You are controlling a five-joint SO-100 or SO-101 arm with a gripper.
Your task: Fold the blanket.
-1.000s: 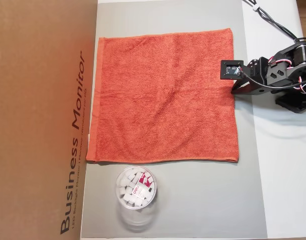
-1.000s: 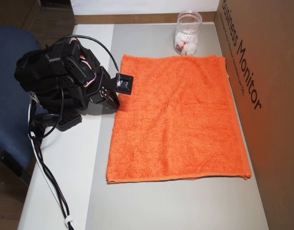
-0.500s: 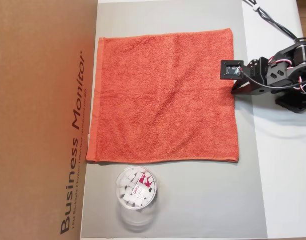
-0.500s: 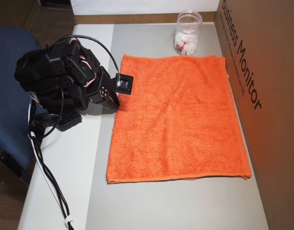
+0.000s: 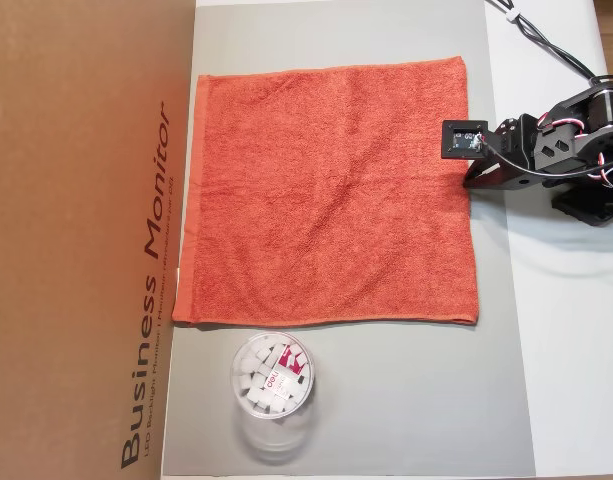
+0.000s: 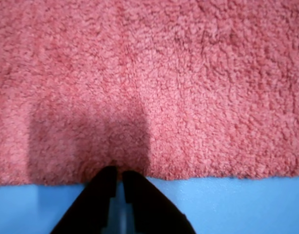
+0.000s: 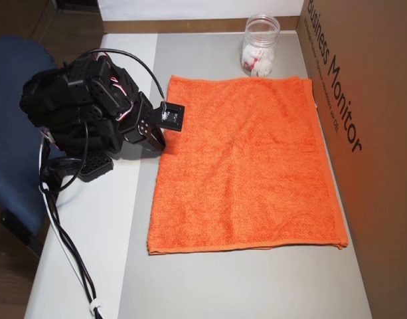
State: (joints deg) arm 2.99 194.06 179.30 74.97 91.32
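The blanket (image 5: 326, 190) is an orange-red terry towel lying flat and folded in half on the grey mat in both overhead views (image 7: 246, 159). The black arm is folded up beside one long edge of it. In the wrist view my gripper (image 6: 118, 171) points at that edge of the blanket (image 6: 164, 73), fingers pressed almost together with only a thin slit between them. Their tips sit right at the hem, and nothing shows between them. From above, the gripper (image 5: 468, 183) (image 7: 164, 147) lies low under the wrist camera, its tips at the towel's edge.
A clear plastic jar (image 5: 271, 378) (image 7: 259, 46) of white pieces stands just off one short edge of the towel. A tall cardboard box (image 5: 76, 240) (image 7: 369, 100) walls the side opposite the arm. Cables (image 7: 70, 252) trail off the arm's base; a blue chair (image 7: 10, 133) sits behind.
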